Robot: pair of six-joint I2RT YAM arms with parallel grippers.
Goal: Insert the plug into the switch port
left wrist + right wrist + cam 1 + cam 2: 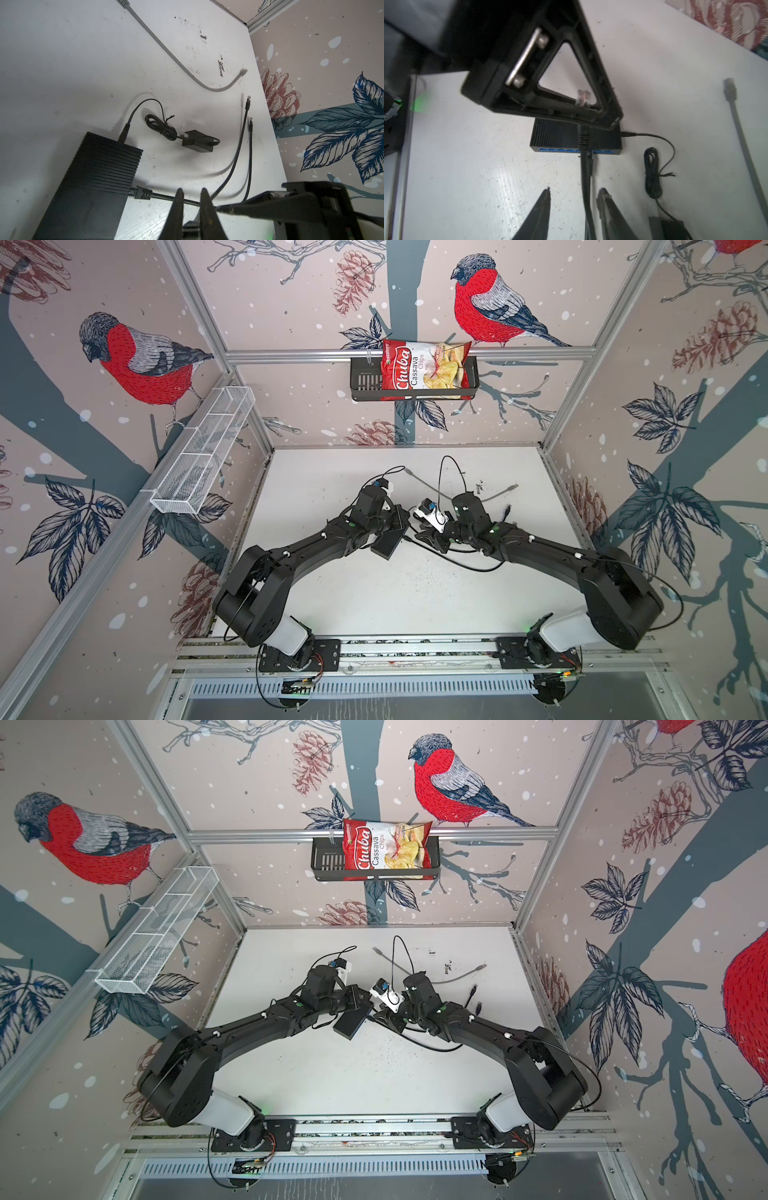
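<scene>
The flat black switch [386, 546] [93, 176] lies mid-table, its blue switch port [562, 150] row facing my right wrist camera. A black plug [141, 193] [588, 158] sits in one port, its cable trailing toward my right arm. My right gripper [575, 188] [420, 536] is open; the cable runs between its fingers, near one, ungripped. My left gripper [192, 189] [402, 526] hovers beside the switch over that cable, fingers a narrow gap apart with a black plug between them.
A black power adapter [196, 143] with a bundled cord lies past the switch, its lead plugged into the far edge. A loose grey cable [166, 49] and two loose black plugs [247, 102] lie near the right wall. A chips bag [424, 369] hangs in a wall basket.
</scene>
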